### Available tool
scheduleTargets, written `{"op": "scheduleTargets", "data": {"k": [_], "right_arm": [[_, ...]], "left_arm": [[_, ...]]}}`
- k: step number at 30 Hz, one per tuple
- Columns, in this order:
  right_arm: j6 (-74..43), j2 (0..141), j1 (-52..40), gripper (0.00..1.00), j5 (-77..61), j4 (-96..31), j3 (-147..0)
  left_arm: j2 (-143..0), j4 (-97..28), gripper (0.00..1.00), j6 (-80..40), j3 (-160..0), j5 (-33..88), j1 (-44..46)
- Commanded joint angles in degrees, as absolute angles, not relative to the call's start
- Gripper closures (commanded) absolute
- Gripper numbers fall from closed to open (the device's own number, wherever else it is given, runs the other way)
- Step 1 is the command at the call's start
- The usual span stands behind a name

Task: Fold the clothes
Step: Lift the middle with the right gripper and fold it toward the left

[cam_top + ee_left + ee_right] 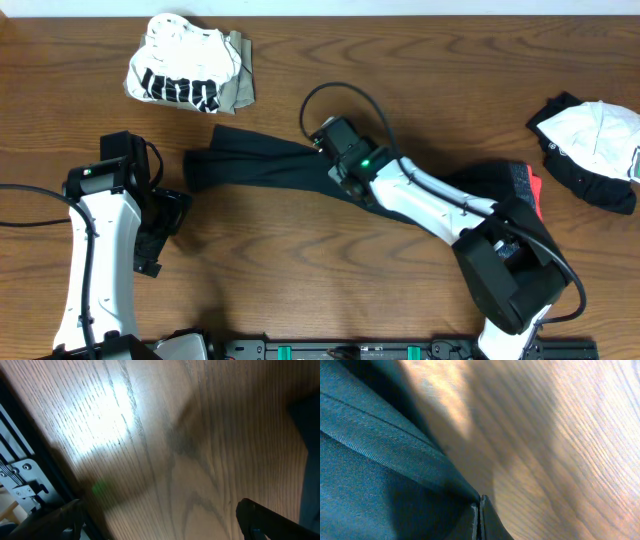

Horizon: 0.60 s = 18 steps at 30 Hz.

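Note:
The long black trousers [260, 170] lie stretched across the table's middle, their legs ending at the left. The grey waistband with its red-orange edge [536, 190] is at the right, partly under my right arm. My right gripper [322, 142] sits on the trousers' upper edge. In the right wrist view its fingers [480, 510] are closed on a fold of the dark fabric [375, 460]. My left gripper [165, 218] hovers open and empty over bare wood just left of the trouser legs, its fingers wide apart [157, 515]. The trousers' edge [307, 415] shows dark at the right.
A white black-printed top [180, 70] bunched with an olive piece [240, 85] lies at the back left. A black-and-white garment [595, 140] lies at the far right. The wooden table [300, 260] has its rail along the front edge.

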<state>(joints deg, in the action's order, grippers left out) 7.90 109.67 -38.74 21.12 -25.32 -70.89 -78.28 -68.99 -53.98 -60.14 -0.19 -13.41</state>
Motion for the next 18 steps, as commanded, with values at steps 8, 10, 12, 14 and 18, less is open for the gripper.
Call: {"op": "scheduleTargets", "data": {"k": [8, 10, 12, 14, 18], "right_arm": [[0.6, 110.0, -34.0, 0.81, 22.4, -24.9, -72.0], [-0.4, 109.9, -34.2, 0.52, 22.5, -25.0, -72.0], [-2.2, 109.7, -34.2, 0.37, 22.5, -25.1, -72.1], [-5.3, 108.9, -34.3, 0.30, 22.0, -25.3, -72.5], [-1.8, 106.5, -35.2, 0.27, 11.8, -24.9, -74.4]], "left_arm": [[-78.2, -69.2, 0.02, -53.6, -60.1, -0.7, -13.6], [-78.2, -69.2, 0.02, -53.6, -60.1, -0.6, -13.6], [-78.2, -69.2, 0.02, -53.6, -60.1, -0.7, -13.6], [-78.2, -69.2, 0.02, -53.6, -60.1, -0.7, -13.6], [-78.2, -69.0, 0.02, -53.6, -60.1, -1.5, -13.6]]}}
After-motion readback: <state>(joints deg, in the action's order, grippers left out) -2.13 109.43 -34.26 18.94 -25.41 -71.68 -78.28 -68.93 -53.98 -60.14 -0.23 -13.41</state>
